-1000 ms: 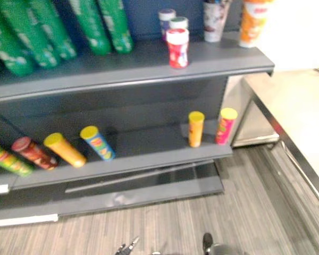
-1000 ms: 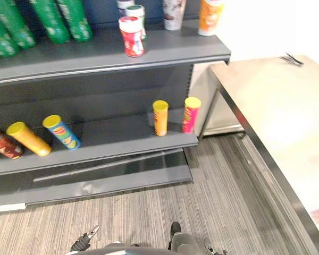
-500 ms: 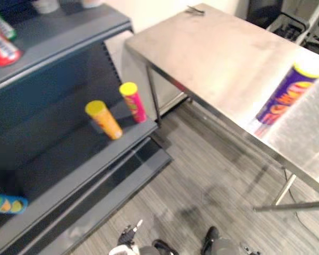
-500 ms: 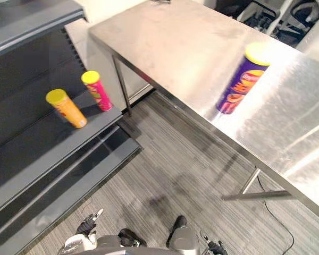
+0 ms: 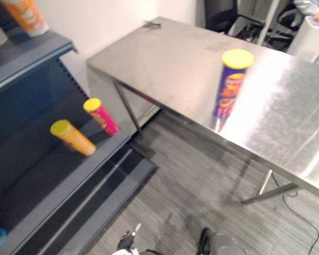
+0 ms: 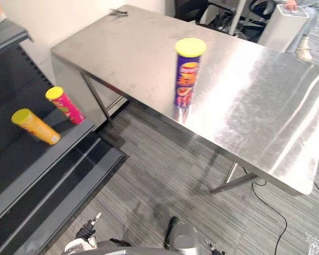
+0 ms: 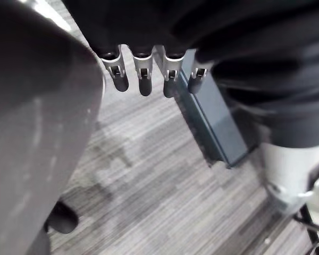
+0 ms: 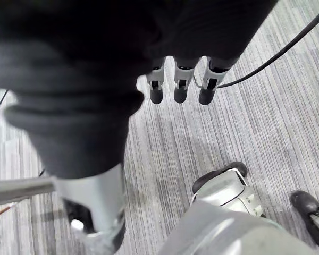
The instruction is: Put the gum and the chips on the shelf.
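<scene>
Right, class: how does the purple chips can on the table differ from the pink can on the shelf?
The purple can stands on the steel table; the pink can on the dark lower shelf. The purple can stands alone; the pink can has an orange can beside it. Their body colours differ, purple against pink. Both are tubes with yellow lids.

A steel table (image 6: pixel 266 106) carries one purple chip can (image 6: pixel 187 71), upright with a yellow lid, and a small dark object (image 6: pixel 118 11) (too small to identify) near its far corner. Beside the table, the dark grey shelf (image 5: pixel 42 175) holds an orange can (image 5: pixel 73 137) and a pink can (image 5: pixel 101 116) side by side on its lower board.
</scene>
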### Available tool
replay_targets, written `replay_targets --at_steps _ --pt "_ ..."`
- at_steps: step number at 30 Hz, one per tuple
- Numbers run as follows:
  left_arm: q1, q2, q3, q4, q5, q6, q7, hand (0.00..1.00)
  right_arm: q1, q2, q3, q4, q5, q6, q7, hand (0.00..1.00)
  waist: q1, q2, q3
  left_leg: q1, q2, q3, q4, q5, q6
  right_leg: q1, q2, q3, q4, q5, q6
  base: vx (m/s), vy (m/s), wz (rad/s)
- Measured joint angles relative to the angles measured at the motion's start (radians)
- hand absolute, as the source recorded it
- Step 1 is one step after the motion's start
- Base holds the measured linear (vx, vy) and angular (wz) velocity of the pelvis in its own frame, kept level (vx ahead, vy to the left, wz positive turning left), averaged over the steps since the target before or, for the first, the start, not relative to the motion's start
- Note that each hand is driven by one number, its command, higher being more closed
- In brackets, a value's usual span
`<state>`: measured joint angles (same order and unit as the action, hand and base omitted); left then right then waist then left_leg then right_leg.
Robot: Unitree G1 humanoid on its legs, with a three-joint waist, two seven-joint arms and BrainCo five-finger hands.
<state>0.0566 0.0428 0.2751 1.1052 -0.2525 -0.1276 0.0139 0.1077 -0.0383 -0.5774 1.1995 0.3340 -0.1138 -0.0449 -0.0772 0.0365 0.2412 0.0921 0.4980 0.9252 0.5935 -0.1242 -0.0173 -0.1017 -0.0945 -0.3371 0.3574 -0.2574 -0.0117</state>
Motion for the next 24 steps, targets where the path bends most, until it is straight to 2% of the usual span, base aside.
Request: replay_targets --at_steps 1,2,3,5,7,9,12,13,14,15,17,19,21,24 --pt "0.009 -0.001 0.004 -0.011 -0.034 -0.007 -0.001 0.00 0.001 -0.009 0.005 -0.007 0.002 -0.002 0.001 0.00 0.001 -0.006 0.004 -0.068 -0.010 -0.190 0.060 0.019 0.017 0.010 0.018 0.043 -0.011 -0.001 -0.002 0.07 -0.216 -0.96" --pt "0.010 -0.005 0.002 -0.017 -0.050 -0.009 -0.003 0.00 0.001 -0.015 0.002 -0.009 0.003 -0.004 0.001 0.00 -0.001 -0.002 0.003 -0.091 -0.043 -0.281 0.063 0.000 -0.011 0.013 0.019 0.061 -0.016 -0.001 -0.002 0.12 -0.100 -0.93" --pt "0.010 -0.017 -0.006 -0.024 -0.058 -0.011 -0.009 0.00 0.003 -0.034 0.000 -0.007 0.004 -0.008 0.001 0.00 -0.001 0.000 0.005 -0.114 -0.108 -0.396 0.052 -0.037 -0.044 0.023 0.020 0.104 -0.026 0.001 -0.003 0.12 -0.037 -0.84" --pt "0.020 -0.019 -0.015 -0.033 -0.058 -0.017 -0.019 0.00 0.008 -0.053 -0.003 -0.006 0.003 -0.014 -0.001 0.00 0.002 0.000 0.005 -0.137 -0.165 -0.455 0.013 -0.059 -0.056 0.045 0.028 0.157 -0.042 0.004 -0.008 0.13 -0.023 -0.90" --pt "0.024 -0.020 -0.018 -0.038 -0.058 -0.020 -0.019 0.00 0.019 -0.061 -0.007 -0.017 -0.002 -0.024 -0.004 0.00 0.002 0.001 0.004 -0.178 -0.198 -0.509 -0.086 -0.065 -0.071 0.058 0.032 0.192 -0.047 0.002 -0.011 0.17 0.043 -0.80" --pt "0.024 -0.018 -0.036 -0.042 -0.056 -0.027 -0.019 0.00 0.024 -0.061 -0.012 -0.045 -0.011 -0.030 -0.012 0.00 0.005 0.002 0.004 -0.214 -0.236 -0.588 -0.223 -0.054 -0.083 0.063 0.033 0.244 -0.038 0.002 0.002 0.24 0.133 -0.74" --pt "0.022 -0.020 -0.041 -0.042 -0.055 -0.030 -0.018 0.00 0.025 -0.059 -0.013 -0.066 -0.011 -0.040 -0.014 0.00 0.012 0.003 0.003 -0.210 -0.288 -0.712 -0.338 -0.034 -0.098 0.075 0.029 0.324 -0.018 -0.019 0.042 0.23 0.219 -0.83" --pt "0.020 -0.022 -0.044 -0.040 -0.052 -0.031 -0.018 0.00 0.026 -0.058 -0.013 -0.075 -0.011 -0.042 -0.010 0.00 0.021 0.009 -0.001 -0.207 -0.304 -0.748 -0.367 0.003 -0.096 0.073 0.030 0.358 -0.003 -0.032 0.064 0.24 0.320 -0.99" --pt "0.015 -0.018 -0.044 -0.035 -0.047 -0.034 -0.019 0.00 0.027 -0.050 -0.020 -0.084 -0.011 -0.041 -0.008 0.00 0.036 0.002 -0.007 -0.192 -0.326 -0.738 -0.355 0.043 -0.103 0.074 0.016 0.401 0.011 -0.046 0.086 0.27 0.400 -0.87" --pt "0.015 -0.014 -0.046 -0.031 -0.047 -0.035 -0.019 0.00 0.031 -0.034 -0.026 -0.086 -0.011 -0.042 -0.004 0.00 0.035 -0.010 -0.021 -0.192 -0.341 -0.729 -0.351 0.037 -0.096 0.075 -0.002 0.406 0.007 -0.042 0.095 0.23 0.345 -0.48" --pt "0.014 0.011 -0.053 -0.019 -0.034 -0.036 -0.018 0.00 0.048 0.018 -0.048 -0.083 -0.010 -0.037 0.010 0.00 0.027 -0.052 -0.051 -0.194 -0.381 -0.694 -0.340 -0.001 -0.063 0.093 -0.050 0.420 -0.061 -0.018 0.134 0.21 0.356 -0.18" --pt "0.007 0.025 -0.053 -0.001 -0.008 -0.034 -0.017 0.00 0.045 0.033 -0.057 -0.083 -0.009 -0.033 0.013 0.00 0.030 -0.066 -0.060 -0.194 -0.397 -0.657 -0.326 -0.032 -0.043 0.093 -0.068 0.446 -0.103 0.009 0.153 0.14 0.283 -0.48" --pt "0.006 0.029 -0.055 0.012 -0.006 -0.034 -0.016 0.00 0.028 0.028 -0.070 -0.083 -0.005 -0.030 0.018 0.00 0.033 -0.054 -0.065 -0.188 -0.394 -0.603 -0.311 -0.062 -0.032 0.080 -0.074 0.477 -0.125 0.047 0.157 0.06 0.223 -0.80" --pt "0.007 0.027 -0.087 0.031 0.001 -0.035 -0.013 0.00 0.014 0.009 -0.085 -0.074 0.000 -0.028 0.027 0.00 0.046 -0.020 -0.086 -0.160 -0.398 -0.538 -0.348 -0.070 -0.024 0.059 -0.078 0.486 -0.186 0.142 0.163 0.03 0.176 -0.85"
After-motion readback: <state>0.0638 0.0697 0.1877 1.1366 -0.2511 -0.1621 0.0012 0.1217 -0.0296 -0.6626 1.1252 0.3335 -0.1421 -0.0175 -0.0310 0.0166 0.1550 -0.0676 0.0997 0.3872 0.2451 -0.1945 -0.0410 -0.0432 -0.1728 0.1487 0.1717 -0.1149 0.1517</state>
